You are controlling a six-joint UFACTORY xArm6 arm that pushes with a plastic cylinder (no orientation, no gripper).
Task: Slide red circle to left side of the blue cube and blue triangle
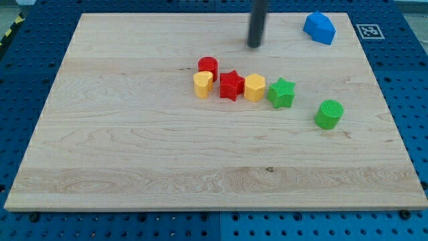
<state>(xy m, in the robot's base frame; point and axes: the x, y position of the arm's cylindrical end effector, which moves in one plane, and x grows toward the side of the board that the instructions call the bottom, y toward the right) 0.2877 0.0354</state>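
Note:
The red circle (pixel 208 67) sits near the board's middle, just above a yellow heart block (pixel 202 85). A blue cube and a blue triangle lie at the view's top right, touching each other. My tip (pixel 255 45) is at the end of the dark rod coming down from the view's top. It is up and to the right of the red circle, apart from it, and well left of the blue blocks.
A red star (pixel 231 86), a yellow hexagon (pixel 255 88) and a green star (pixel 281 92) form a row right of the yellow heart. A green cylinder (pixel 329 114) stands further right. The wooden board (pixel 134 167) lies on a blue pegboard.

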